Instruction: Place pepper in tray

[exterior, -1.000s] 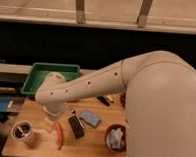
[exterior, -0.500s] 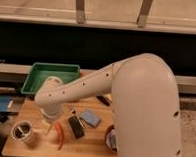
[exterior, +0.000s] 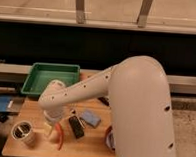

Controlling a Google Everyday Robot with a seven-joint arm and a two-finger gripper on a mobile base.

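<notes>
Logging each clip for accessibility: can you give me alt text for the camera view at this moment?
A white robot arm reaches down to a wooden table, its open gripper low beside a red-orange pepper lying on the wood. The green tray sits farther back, at the left.

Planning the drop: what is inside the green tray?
Only bare green floor shows in the tray; the arm covers part of its near side. The pepper lies on the table, beside the gripper.
</notes>
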